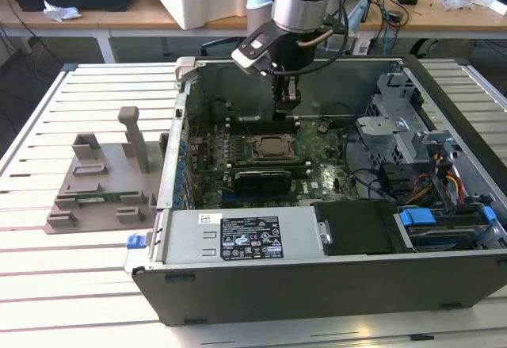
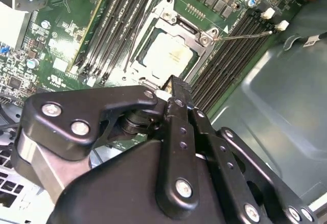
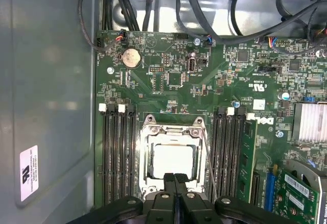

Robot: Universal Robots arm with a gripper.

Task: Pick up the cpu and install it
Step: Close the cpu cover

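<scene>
- Tool [image 3: 173, 178] fully closed, holding nothing, hovering at socket [image 3: 153, 128] edge.
- First wrist view: cpu [image 3: 172, 160] seated in socket.
- Exterior view: open case [image 1: 317, 284] on bench [image 1: 79, 284], grey fixture [image 1: 103, 181] on the exterior view's left.

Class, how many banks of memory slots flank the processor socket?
2. One bank lies between the socket and the grey case wall; the other bank, across the socket. The gripper may hide slot ends.

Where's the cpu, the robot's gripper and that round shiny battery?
cpu [image 3: 172, 158]: first wrist view, middle of its pale metal top.
gripper [image 3: 175, 178]: first wrist view, where its two black fingertips meet.
round battery [image 3: 131, 57]: first wrist view, centre of its silver face.
</scene>
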